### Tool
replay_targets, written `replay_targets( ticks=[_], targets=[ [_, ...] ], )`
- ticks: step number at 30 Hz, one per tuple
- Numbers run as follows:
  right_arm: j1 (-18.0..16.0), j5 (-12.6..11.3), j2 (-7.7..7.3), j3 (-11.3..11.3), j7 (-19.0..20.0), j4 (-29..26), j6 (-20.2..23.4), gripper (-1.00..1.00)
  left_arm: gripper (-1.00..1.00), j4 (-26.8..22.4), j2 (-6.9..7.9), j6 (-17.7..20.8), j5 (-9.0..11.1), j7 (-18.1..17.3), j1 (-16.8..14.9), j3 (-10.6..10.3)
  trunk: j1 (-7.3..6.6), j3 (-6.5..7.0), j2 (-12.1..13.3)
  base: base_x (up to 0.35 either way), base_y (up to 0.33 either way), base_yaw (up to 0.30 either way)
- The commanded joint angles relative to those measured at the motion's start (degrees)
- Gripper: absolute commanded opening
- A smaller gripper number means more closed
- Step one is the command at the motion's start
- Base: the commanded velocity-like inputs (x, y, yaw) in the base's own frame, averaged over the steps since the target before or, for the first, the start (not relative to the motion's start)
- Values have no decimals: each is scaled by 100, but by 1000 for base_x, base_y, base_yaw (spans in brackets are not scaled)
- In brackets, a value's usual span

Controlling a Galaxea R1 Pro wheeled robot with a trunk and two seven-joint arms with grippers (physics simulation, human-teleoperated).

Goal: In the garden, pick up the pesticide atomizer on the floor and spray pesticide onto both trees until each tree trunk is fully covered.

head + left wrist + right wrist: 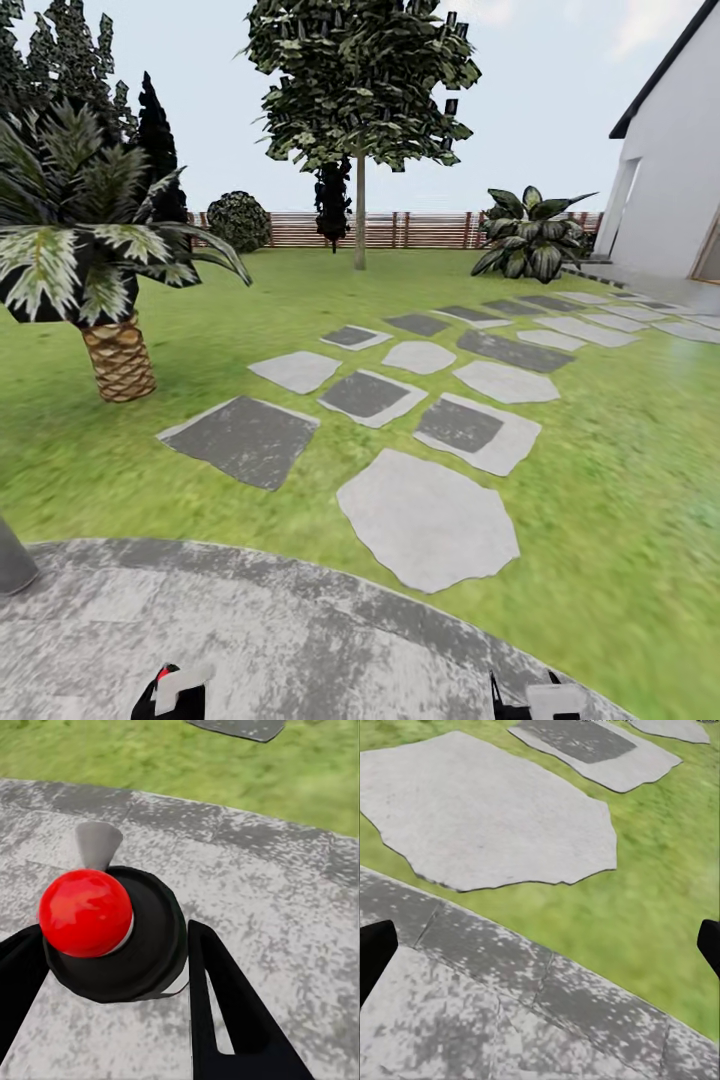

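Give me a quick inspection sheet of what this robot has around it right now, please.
Surface: grey paving underfoot, bordering the lawn.
Job's things: spray bottle with red spot, between the left gripper's fingers; one tall tree far ahead by the fence.
Clutter: stepping stones across the grass.
Grippers: left shut on the bottle; right gripper open, nothing between its fingers.
Cables: nothing seen.
Surroundings: short palm, shrubs, white house.

I note my left gripper (112,1012) has glossy black, wedge-shaped fingers (225,1012), one with a narrow slot. In the head view, lower edge, both wrists show white blocks on black housings; the left carries a small red mark.
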Motion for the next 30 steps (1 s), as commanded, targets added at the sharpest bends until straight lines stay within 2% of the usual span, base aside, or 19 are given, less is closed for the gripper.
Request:
replay_targets(
  ticks=[1, 30],
  targets=[
    [0, 0, 0, 0, 0, 0, 1, 100, -100, -1, 0, 0, -2, 1, 0, 0, 0, 0, 0, 340, 0, 0],
    [0, 1, 0, 1, -2, 7, -6, 100, -100, -1, 0, 4, -2, 3, 0, 7, 0, 0, 0, 340, 0, 0]
  ],
)
